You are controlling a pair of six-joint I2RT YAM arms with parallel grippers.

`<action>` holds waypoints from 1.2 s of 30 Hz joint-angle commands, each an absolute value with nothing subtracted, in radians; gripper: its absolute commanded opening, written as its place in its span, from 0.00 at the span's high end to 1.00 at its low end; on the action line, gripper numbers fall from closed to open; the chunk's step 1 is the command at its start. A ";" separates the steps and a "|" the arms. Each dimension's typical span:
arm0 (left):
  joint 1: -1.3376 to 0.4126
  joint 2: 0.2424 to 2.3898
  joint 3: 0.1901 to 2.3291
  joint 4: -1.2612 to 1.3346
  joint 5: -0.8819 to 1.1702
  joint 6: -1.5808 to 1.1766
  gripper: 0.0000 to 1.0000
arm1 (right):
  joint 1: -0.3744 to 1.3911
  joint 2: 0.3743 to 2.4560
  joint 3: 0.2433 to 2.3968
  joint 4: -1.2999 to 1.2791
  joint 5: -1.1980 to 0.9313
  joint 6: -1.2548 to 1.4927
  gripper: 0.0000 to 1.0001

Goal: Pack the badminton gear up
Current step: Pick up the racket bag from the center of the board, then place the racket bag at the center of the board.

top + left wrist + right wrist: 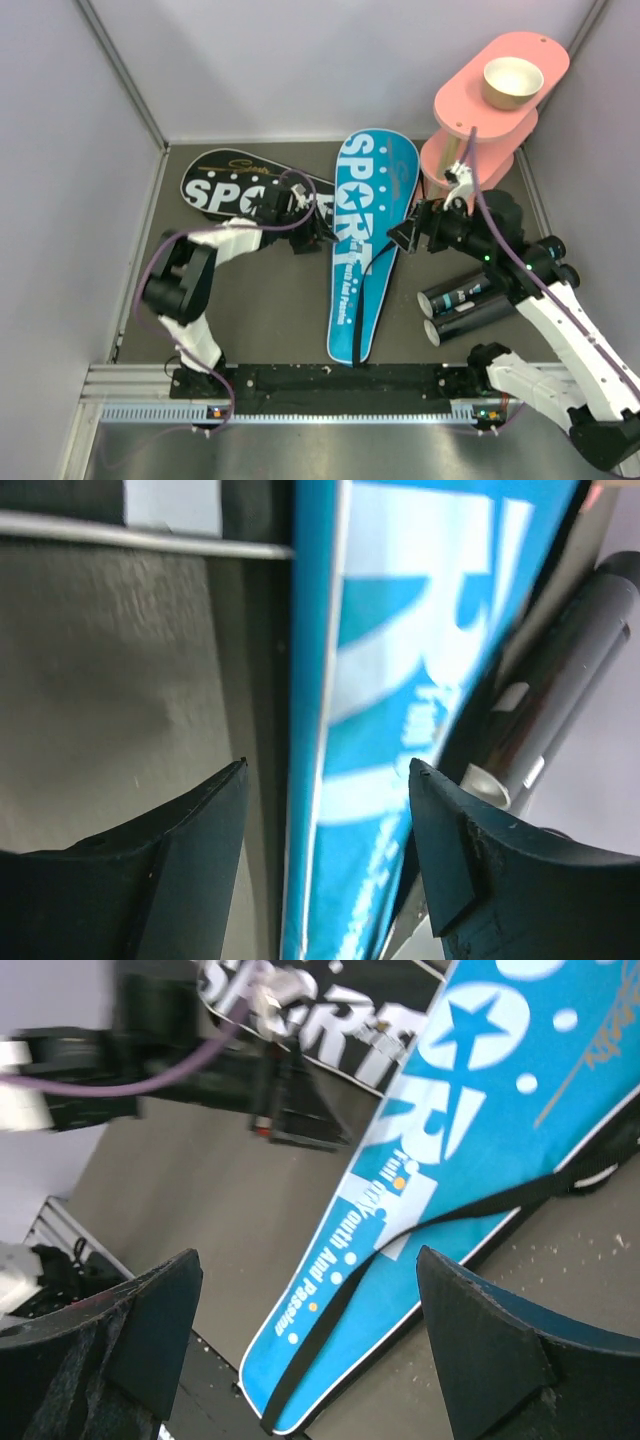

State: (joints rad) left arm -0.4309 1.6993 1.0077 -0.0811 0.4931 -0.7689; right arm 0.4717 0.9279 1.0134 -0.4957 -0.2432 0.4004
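between spread left fingers (190, 860), blue racket bag (400, 680) edge.

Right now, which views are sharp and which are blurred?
Top external: evenly lit, sharp; SPORT legible on the blue fabric racket bag. Left wrist: that bag is close and out of focus. Right wrist: bag print crisp, left arm blurred.

top external: overhead, looking down, far | left wrist: close, low along blue bag (400, 680) | right wrist: higher, same bag
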 commanded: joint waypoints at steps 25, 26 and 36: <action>-0.339 1.441 0.826 0.593 0.403 -1.043 1.00 | 0.482 0.741 1.022 -0.494 -0.294 0.350 0.09; -0.331 1.371 0.717 0.604 0.294 -1.087 1.00 | 0.480 0.742 1.023 -0.492 -0.296 0.351 0.09; -0.331 0.888 0.295 0.540 -0.600 -1.569 1.00 | 0.482 0.764 1.031 -0.465 -0.356 0.382 0.09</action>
